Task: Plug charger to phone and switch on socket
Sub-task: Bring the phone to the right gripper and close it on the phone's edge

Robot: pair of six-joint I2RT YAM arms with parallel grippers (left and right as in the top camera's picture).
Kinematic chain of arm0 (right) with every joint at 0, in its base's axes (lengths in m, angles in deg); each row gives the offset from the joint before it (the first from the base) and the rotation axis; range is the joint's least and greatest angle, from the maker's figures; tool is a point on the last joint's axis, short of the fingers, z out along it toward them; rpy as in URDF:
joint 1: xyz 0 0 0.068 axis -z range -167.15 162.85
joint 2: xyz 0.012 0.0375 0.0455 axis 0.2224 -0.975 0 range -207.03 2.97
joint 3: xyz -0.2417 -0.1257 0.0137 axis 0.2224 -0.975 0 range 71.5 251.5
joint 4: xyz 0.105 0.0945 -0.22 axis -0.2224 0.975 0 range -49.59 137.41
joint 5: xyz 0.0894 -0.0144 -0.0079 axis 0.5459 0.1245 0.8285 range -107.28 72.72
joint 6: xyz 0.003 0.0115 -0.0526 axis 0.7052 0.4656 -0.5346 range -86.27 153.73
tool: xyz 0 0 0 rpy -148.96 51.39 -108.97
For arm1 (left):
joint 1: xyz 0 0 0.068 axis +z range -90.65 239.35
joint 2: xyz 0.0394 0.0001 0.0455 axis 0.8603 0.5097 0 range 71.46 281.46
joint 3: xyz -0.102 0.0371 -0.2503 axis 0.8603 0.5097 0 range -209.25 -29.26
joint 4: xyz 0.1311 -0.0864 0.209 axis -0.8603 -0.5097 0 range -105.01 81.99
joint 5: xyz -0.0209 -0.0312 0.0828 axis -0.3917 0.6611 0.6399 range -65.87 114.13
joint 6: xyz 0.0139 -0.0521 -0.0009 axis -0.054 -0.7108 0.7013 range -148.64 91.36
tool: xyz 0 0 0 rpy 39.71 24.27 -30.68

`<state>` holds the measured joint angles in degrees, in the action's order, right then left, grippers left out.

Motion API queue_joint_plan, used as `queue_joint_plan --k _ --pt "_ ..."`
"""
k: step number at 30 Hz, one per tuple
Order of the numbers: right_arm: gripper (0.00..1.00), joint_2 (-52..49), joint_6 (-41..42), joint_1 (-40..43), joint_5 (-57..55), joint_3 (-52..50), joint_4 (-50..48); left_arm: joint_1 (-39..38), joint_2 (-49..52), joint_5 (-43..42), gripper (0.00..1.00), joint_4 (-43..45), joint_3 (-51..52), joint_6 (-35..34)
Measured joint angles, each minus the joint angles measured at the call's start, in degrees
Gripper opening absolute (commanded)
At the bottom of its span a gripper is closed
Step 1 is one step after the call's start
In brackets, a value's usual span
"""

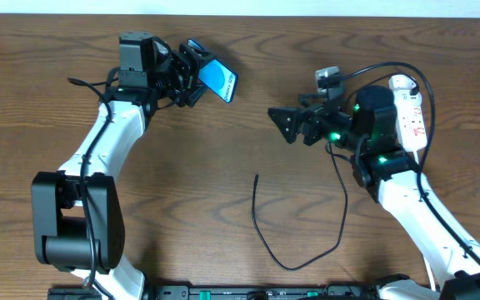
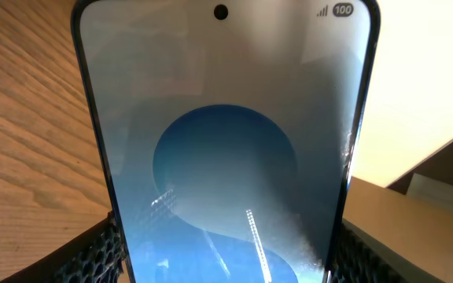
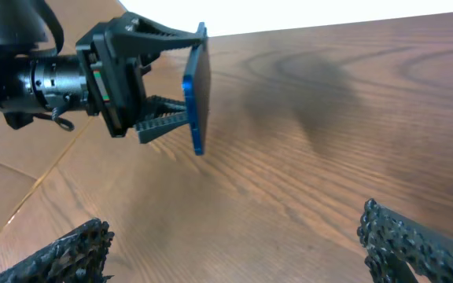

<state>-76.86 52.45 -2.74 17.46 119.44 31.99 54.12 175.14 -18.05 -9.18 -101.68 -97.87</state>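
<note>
Closest to the lens, the phone [image 2: 226, 157] fills the left wrist view, its screen lit with a blue disc on a pale ground, a punch-hole camera and a battery mark at the far end. We see the left gripper [image 1: 197, 73] pinching it across its width, one ribbed black finger against each long edge near the lower end. From overhead, the phone sits at the far left-centre of the wooden table [image 1: 223, 167], tilted and raised off the surface. In the right wrist view it appears nearly edge-on, standing clear above the wood grain.

The right gripper [image 1: 286, 125] points toward the phone with its jaws spread wide and nothing between them; it is well apart from the phone.

The charger cable [image 1: 254, 200] lies loose on the table between the two arms. Its small plug tip rests on the wood near the middle, apart from both grippers, and the line loops toward the near edge before running up under the right arm, where we cannot follow its end.

The white power strip [image 1: 408, 112] lies at the far right, beside the right arm.
</note>
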Motion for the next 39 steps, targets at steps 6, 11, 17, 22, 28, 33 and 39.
queue_joint_plan --k 6,11,17,22,28,33,39 --pt "0.99 -0.6 0.3 -2.4 -2.9 0.0 -0.3 -2.4 0.0 0.7 0.07 0.0 0.0 0.0" --pt "0.99 -1.6 0.4 -3.5 -5.1 0.0 -0.3 -4.9 0.0 2.1 0.07 0.0 0.0 -0.2" --pt "0.99 -1.6 0.4 -3.7 -6.3 0.0 -0.6 -7.4 0.0 3.6 0.07 0.0 0.0 -1.6" --pt "0.99 -1.6 0.4 -3.7 -6.6 0.0 -0.6 -9.1 0.0 4.0 0.07 0.7 0.0 -2.4" --pt "0.99 -1.6 0.4 -3.7 -7.6 0.0 -0.6 -10.7 0.0 4.2 0.07 1.0 0.0 -4.7" --pt "0.99 -1.6 0.4 -3.7 -8.6 0.0 -0.6 -11.5 0.0 4.4 0.08 1.0 0.0 -7.0" --pt "0.99 -1.6 0.4 -3.7 -9.8 0.0 -0.6 -13.0 0.0 4.6 0.08 1.1 0.0 -8.9"
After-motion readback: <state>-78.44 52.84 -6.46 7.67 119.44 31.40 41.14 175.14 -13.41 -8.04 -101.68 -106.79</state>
